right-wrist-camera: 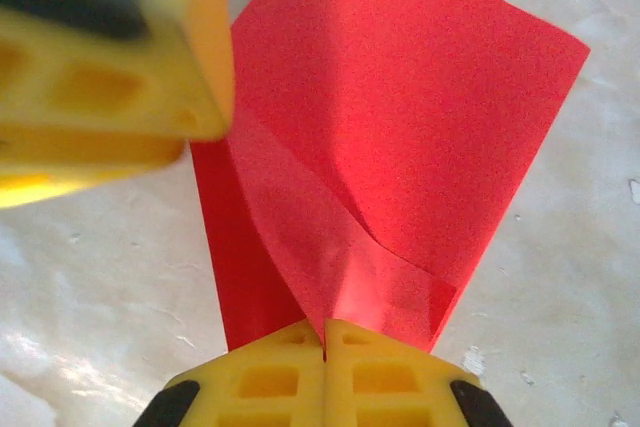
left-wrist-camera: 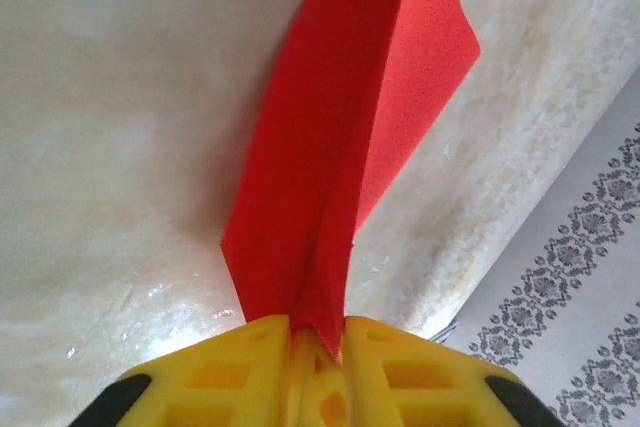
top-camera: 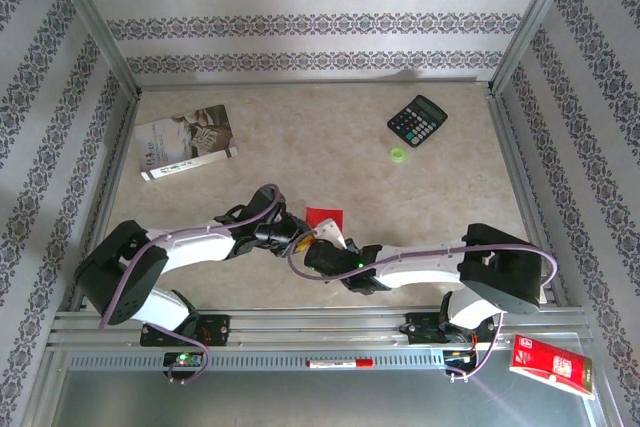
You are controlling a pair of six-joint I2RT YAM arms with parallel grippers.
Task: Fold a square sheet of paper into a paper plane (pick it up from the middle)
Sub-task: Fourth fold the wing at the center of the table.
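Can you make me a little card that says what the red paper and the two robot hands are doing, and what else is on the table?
Paper: square sheet of paper, red, creased and bent
Right gripper: shut on the paper's edge
Left gripper: paper between its fingers, grip unclear
Also on table: black calculator, small green round thing, printed booklet

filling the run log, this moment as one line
stage: mid-fold | red paper: partly folded | left gripper: jaws slightly apart around paper | right gripper: shut on paper
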